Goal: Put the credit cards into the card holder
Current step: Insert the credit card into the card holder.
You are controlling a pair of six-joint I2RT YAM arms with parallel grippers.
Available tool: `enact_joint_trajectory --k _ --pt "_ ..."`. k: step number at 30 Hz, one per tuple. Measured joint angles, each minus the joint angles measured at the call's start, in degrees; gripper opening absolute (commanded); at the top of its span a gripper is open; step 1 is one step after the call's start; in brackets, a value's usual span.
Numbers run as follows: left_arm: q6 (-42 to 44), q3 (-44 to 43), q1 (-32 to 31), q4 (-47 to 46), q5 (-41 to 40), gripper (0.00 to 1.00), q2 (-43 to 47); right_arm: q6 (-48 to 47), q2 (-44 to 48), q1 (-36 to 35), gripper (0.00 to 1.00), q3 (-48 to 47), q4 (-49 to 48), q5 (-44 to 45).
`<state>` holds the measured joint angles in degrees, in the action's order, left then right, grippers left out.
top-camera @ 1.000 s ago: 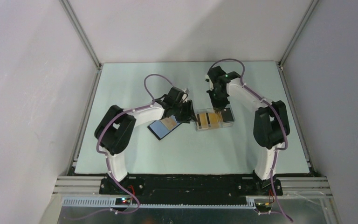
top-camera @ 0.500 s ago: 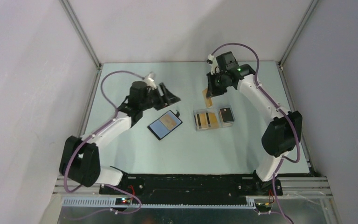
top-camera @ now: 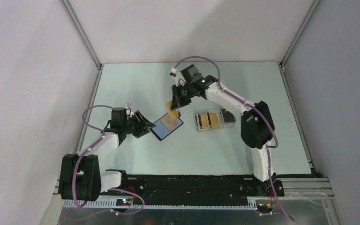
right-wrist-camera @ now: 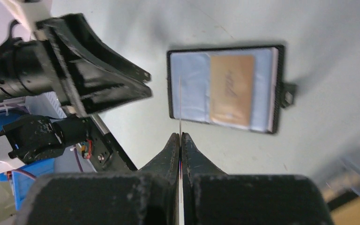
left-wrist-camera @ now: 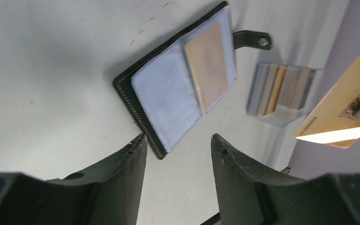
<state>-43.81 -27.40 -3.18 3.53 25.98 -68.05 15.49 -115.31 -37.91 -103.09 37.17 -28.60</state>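
The card holder (top-camera: 164,129) lies open on the table, blue lining up, with an orange card (top-camera: 171,122) in its right pocket. My right gripper (top-camera: 176,99) is shut on another orange credit card (top-camera: 170,108), hanging just above the holder's far side; the right wrist view shows this card (right-wrist-camera: 180,101) edge-on over the holder (right-wrist-camera: 190,89). My left gripper (top-camera: 143,126) stands open and empty just left of the holder. In the left wrist view its fingertips (left-wrist-camera: 138,143) flank the holder's near corner (left-wrist-camera: 161,101), and the held card (left-wrist-camera: 342,117) floats at the right.
A pale translucent tray (top-camera: 214,125) sits right of the holder with orange striped cards (top-camera: 205,120) and a dark card (top-camera: 227,116) in it. The holder's strap with a stud (left-wrist-camera: 253,40) sticks out on its far side. Walls enclose the table on three sides.
My right arm lifted a card from the tray and carried it left over the holder. My left arm left the holder, swung away, and came back low beside its left corner.
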Motion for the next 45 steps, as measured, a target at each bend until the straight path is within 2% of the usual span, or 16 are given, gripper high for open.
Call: enact_joint_trajectory --k 8,14,19,28,33,38,45 --pt "2.9 -0.7 0.0 2.0 -1.3 0.47 -10.0 1.0 -7.1 -5.6 0.0 -2.3 -7.0 -1.9" --pt "3.8 -3.6 -0.2 1.6 -1.8 0.46 -13.6 0.1 -9.1 -7.5 0.0 -2.2 -10.4 -0.7" --pt "4.0 -5.3 -0.6 1.5 -2.3 0.38 -15.6 -0.9 -11.1 -8.2 0.0 -1.8 -13.0 1.6" --pt "5.9 -9.3 -3.6 4.2 -6.8 0.34 -18.3 -2.5 -15.8 -8.3 0.0 -2.7 -10.9 8.8" --pt "6.8 -11.3 -5.4 5.8 -9.9 0.33 -19.3 -2.8 -15.7 -8.4 0.0 -3.9 -9.7 14.1" --pt "7.4 -13.2 -6.3 7.8 -12.1 0.25 -20.4 -3.6 -15.5 -8.9 0.0 -3.9 -9.4 18.7" --pt "8.4 -15.8 -7.0 8.7 -13.0 0.25 -22.6 -4.2 -14.5 -8.5 0.0 -3.3 -9.2 22.2"
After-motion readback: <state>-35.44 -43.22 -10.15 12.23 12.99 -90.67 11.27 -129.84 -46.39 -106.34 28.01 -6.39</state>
